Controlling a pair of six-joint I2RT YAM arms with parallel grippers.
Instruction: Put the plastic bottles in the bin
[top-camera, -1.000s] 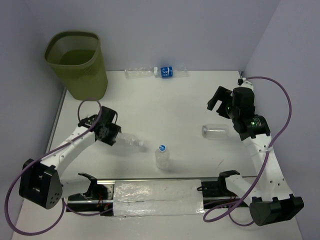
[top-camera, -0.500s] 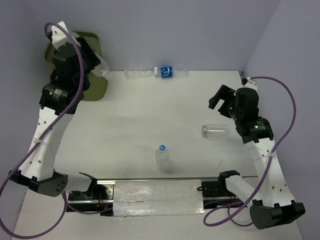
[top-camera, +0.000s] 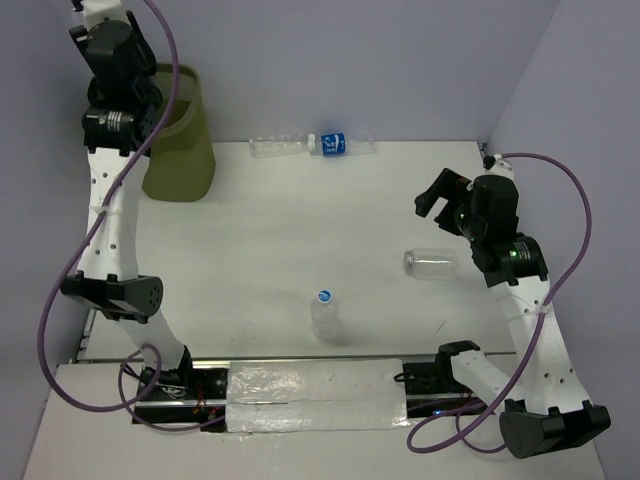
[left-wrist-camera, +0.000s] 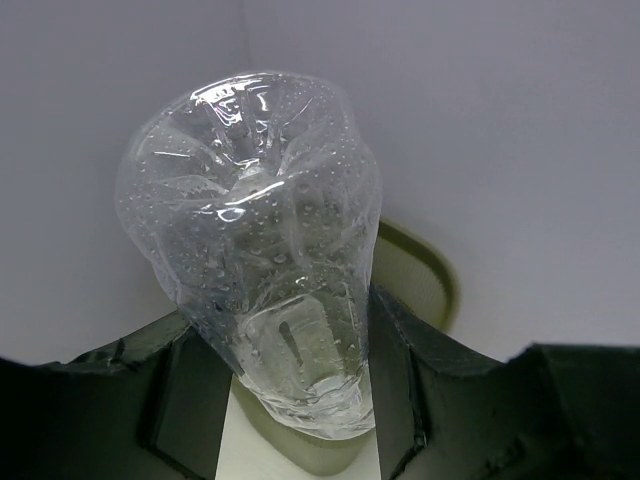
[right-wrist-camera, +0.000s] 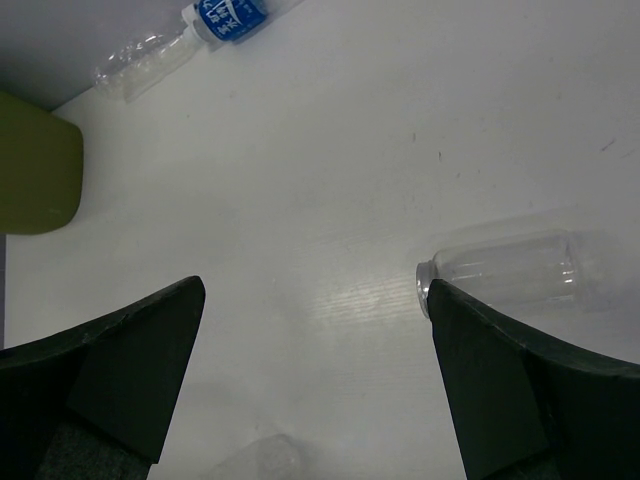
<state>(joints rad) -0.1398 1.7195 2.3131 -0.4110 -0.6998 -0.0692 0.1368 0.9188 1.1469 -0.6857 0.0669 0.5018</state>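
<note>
My left gripper (top-camera: 138, 95) is raised high over the left rim of the olive-green bin (top-camera: 183, 150). In the left wrist view it (left-wrist-camera: 290, 325) is shut on a clear crinkly bottle (left-wrist-camera: 255, 230), with the bin's rim (left-wrist-camera: 432, 282) below. An upright blue-capped bottle (top-camera: 325, 314) stands mid-table. A capless bottle (top-camera: 432, 263) lies at the right. A clear bottle (top-camera: 277, 146) and a blue-label bottle (top-camera: 340, 144) lie by the back wall. My right gripper (top-camera: 440, 195) is open and empty above the capless bottle (right-wrist-camera: 510, 270).
The bin stands in the far left corner against the walls. In the right wrist view the open gripper (right-wrist-camera: 312, 300) looks down on bare table, with the bin (right-wrist-camera: 35, 170) at left and the back bottles (right-wrist-camera: 228, 18) at top.
My left arm has lifted the clear bottle from the table's left side up over the bin. The right arm has hardly moved.
</note>
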